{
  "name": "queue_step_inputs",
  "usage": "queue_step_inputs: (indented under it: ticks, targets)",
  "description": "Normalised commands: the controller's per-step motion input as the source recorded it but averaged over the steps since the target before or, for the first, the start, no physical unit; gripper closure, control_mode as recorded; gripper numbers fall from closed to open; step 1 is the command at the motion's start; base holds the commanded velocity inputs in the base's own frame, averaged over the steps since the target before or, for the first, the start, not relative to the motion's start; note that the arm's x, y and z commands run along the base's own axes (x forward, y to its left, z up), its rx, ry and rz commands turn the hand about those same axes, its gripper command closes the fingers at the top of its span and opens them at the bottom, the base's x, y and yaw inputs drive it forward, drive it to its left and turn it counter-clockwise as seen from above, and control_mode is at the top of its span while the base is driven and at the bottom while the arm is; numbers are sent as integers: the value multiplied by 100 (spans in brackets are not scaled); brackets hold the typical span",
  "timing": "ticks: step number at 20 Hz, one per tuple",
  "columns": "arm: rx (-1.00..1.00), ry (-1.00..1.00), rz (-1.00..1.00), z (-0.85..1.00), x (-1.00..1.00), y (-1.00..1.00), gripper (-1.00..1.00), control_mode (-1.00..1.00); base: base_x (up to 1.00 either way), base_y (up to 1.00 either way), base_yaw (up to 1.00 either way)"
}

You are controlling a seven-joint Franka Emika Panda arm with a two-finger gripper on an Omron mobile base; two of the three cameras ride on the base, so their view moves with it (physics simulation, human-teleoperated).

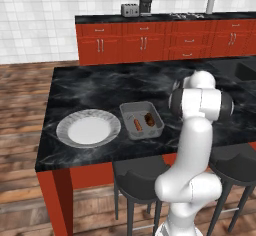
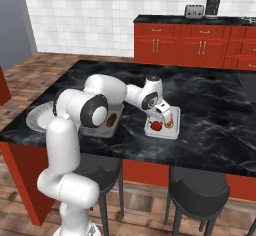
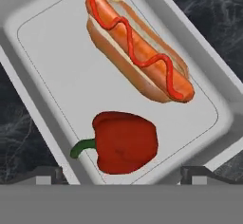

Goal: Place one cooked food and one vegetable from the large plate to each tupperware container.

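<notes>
Two trays now each carry a pair, which by my reading is why the large plate (image 1: 88, 129) at the left of the black worktop (image 1: 100, 85) lies bare: both cooked pieces and both vegetables have left it. Just right of the plate, the first tupperware container (image 1: 141, 120) holds the thin carrot (image 1: 137, 125) beside the dark brown lump (image 1: 149, 119), the two lying apart on its floor. Further right, the second container (image 2: 162, 125) holds the hot dog (image 3: 140, 47) along one side and the red pepper (image 3: 124, 142) near the other, close but not touching. Each tray so has one cooked food and one vegetable, and the task looks all but finished. Above that second tray hangs the pincer (image 2: 161, 118), its fingers spread wide and empty, the pepper lying free under them and neither tip (image 3: 46, 174) touching it.
</notes>
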Motion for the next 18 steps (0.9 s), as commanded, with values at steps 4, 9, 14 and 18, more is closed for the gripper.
queue_step_inputs:
  ticks: [4, 9, 14, 18]
  targets:
    - [7, -5, 0, 58, -28, 6, -100, -100, 0, 0, 0]
    - [2, -12, 5, 90, -88, 31, -100, -100, 0, 0, 0]
    - [0, -17, 21, 64, -99, 95, -100, -100, 0, 0, 0]
    - [0, -15, 28, 62, -90, 100, -100, -100, 0, 0, 0]
